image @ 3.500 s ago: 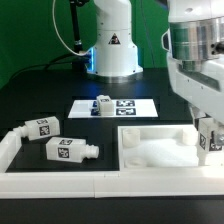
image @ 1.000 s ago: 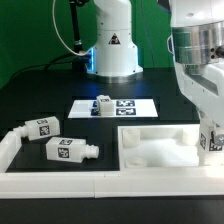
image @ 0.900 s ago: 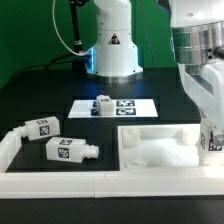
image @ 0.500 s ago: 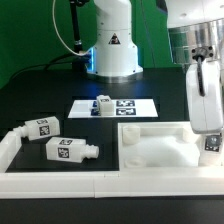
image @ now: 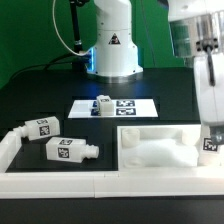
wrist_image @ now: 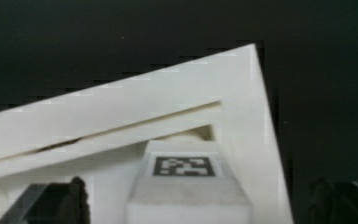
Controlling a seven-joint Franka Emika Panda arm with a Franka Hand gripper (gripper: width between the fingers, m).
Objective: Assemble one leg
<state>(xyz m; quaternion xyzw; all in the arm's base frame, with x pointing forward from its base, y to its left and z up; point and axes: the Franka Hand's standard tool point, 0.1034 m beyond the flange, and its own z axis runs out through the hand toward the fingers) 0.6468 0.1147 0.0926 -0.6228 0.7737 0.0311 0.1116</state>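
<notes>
Hand (image: 212, 135) sits at the exterior view's right edge, low over the tray-like piece (image: 160, 158); fingers open around a leg (wrist_image: 186, 180), tag facing the wrist camera. Two more legs (image: 38, 129) (image: 68, 149) lie on the tabletop (image: 40, 95) at the exterior view's left. A fourth block (image: 103, 104) stands on the marker board (image: 135, 106).

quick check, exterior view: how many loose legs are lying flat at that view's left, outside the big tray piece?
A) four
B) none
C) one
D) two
D: two tagged white blocks lie flat there, one leg nearer the back and a second leg in front of it, both clear of the tray-like piece.
</notes>
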